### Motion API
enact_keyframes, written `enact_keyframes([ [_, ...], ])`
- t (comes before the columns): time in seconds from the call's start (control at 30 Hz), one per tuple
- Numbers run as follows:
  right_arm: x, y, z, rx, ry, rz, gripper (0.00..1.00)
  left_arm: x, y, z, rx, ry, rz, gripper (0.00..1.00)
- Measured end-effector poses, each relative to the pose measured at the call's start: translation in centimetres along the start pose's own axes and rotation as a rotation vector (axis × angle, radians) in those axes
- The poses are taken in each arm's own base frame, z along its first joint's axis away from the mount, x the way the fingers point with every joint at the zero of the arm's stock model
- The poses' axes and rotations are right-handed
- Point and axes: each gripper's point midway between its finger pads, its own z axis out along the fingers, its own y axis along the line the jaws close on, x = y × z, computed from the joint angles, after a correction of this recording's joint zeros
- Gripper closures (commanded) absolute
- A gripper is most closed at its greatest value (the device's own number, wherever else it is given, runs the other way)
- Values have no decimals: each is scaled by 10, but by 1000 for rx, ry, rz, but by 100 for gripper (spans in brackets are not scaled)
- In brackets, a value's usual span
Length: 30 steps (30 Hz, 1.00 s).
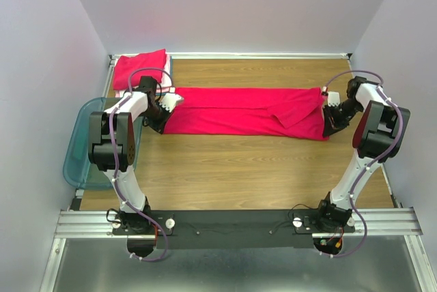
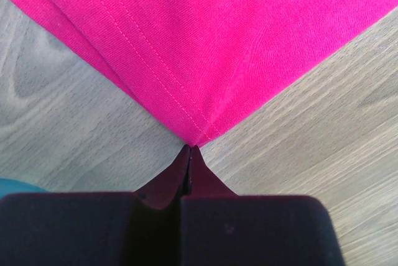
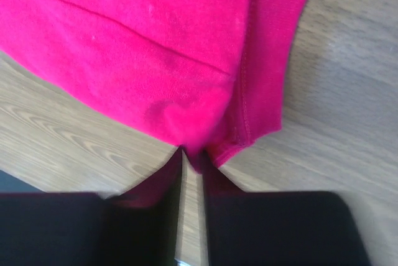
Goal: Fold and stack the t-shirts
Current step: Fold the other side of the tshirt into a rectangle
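Observation:
A bright red-pink t-shirt [image 1: 239, 111] lies stretched as a long flat band across the wooden table, a sleeve folded over near its right end. My left gripper [image 1: 166, 110] is at the band's left end. In the left wrist view, it [image 2: 189, 148] is shut, and the t-shirt's [image 2: 217, 42] hemmed corner comes to a point right at the tips. My right gripper [image 1: 326, 116] is at the right end. Seen from the right wrist, its jaws [image 3: 194, 157] stand narrowly apart with a bunched fold of the t-shirt [image 3: 155, 48] right at the tips.
A stack of folded red-pink t-shirts [image 1: 140, 68] sits in the back left corner, white cloth showing under it. A translucent teal bin [image 1: 76, 145] hangs off the table's left edge behind my left arm. Walls close in on three sides.

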Motion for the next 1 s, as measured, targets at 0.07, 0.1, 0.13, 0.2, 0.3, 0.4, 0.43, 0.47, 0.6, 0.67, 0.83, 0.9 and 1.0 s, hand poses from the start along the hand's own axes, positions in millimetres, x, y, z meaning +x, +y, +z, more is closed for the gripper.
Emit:
enact_keyframes([
  [0.07, 0, 0, 0, 1, 0, 1, 100, 0, 0, 0, 0, 0, 3, 100],
  [0.1, -1, 0, -1, 3, -1, 0, 100, 0, 1, 0, -2, 2, 6, 100],
  [0.13, -2, -1, -2, 7, -2, -3, 99, 1, 1, 0, -5, 4, 9, 100],
  [0.2, -6, -5, -7, 25, -11, -11, 99, 2, 3, 0, -13, 10, 14, 100],
  [0.3, -16, -14, -20, 65, -28, -26, 100, 3, 6, -1, -26, 20, 27, 100],
  [0.4, -27, -21, -34, 99, -54, -48, 99, 6, 9, -1, -43, 34, 44, 100],
  [0.43, -29, -22, -36, 104, -57, -54, 99, 7, 10, -1, -46, 37, 48, 100],
  [0.47, -29, -22, -37, 106, -56, -60, 99, 7, 11, -1, -50, 39, 52, 100],
  [0.6, -20, -21, -29, 84, -14, -64, 99, 10, 12, 0, -54, 52, 83, 100],
  [0.67, -11, -19, -24, 67, 12, -63, 99, 11, 12, -1, -57, 56, 102, 100],
  [0.83, 16, -11, -8, 19, 89, -63, 96, 22, 8, -4, -65, 84, 175, 96],
  [0.9, 23, -8, -5, 7, 110, -62, 91, 26, 6, -5, -62, 95, 193, 85],
  [1.0, 26, -7, -4, 0, 120, -63, 74, 30, 4, -8, -55, 109, 217, 62],
])
